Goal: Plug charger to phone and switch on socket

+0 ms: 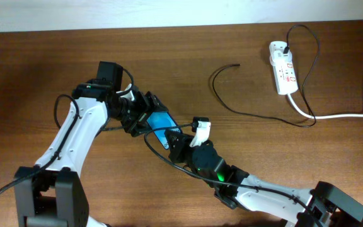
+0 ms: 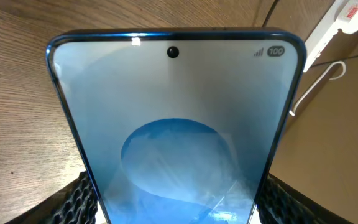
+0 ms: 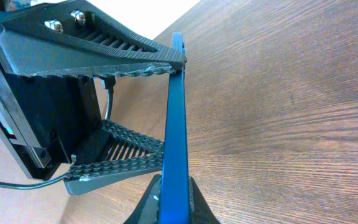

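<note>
fwiw the phone [image 2: 179, 124] has a shiny smooth glass front, the table [image 1: 43, 63] is matt brown wood with visible grain, and the socket [image 1: 284, 75] looks like smooth white plastic.

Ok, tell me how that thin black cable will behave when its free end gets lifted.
Probably floppy: the charger lies in loose curves across the table. Likely light, being so thin. Its far end seems plugged into the socket, so lifting the tip should only trail slack behind.
</note>
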Controlling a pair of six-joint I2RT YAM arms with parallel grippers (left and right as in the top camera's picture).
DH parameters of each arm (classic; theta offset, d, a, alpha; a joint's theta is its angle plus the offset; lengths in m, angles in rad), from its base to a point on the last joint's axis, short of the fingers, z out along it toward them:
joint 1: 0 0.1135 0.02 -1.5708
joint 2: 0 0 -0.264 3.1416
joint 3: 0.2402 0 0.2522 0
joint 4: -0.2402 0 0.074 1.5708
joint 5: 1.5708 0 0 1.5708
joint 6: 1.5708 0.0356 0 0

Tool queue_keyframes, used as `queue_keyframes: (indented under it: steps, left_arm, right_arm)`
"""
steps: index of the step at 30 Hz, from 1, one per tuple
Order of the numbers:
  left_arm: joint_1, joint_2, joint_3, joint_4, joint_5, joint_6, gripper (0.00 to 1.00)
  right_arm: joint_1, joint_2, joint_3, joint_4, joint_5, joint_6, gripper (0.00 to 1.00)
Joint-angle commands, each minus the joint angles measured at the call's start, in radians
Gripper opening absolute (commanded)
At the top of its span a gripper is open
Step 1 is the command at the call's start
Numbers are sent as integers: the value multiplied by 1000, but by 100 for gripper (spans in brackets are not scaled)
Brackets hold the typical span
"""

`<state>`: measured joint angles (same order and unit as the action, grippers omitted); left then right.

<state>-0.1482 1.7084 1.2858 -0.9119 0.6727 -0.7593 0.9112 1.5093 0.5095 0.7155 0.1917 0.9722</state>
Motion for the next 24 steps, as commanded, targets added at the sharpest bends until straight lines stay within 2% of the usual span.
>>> queue_keyframes:
  steps: [1,3,5,6,7,8,15,17,20,24]
  left_arm:
    - [-9,-3,5,-2,11,-10,61]
    - [-9,-3,5,-2,16,-10,70]
    - [-9,-3,5,-9,19,-10,82]
    - [-9,-3,5,-9,19,-10,82]
    - [-9,-3,5,-9,19,-9,94]
    - [-9,-3,5,-9,19,-9,99]
    - [-9,-3,5,-9,20,51,99]
    - [-9,-3,5,-27,19,121,99]
    - [-9,-3,5,-102,-51,216,99]
    - [-9,-3,5,-153,-66,261,99]
  right_arm:
    - [15,-16,24,51,-94,97,4]
    - [-12,-16,24,52,-128,197,4]
    - [-54,-16,24,52,-207,200,4]
    - [-71,-16,24,52,-241,200,4]
    - [-88,-16,24,52,-273,200,4]
    - [-92,-16,24,52,-287,200,4]
    - [-93,-16,24,25,-306,211,4]
    - [-93,-16,24,-14,-324,86,4]
    - [-94,-16,24,-58,-324,76,4]
    - [-93,-16,24,-115,-378,-196,4]
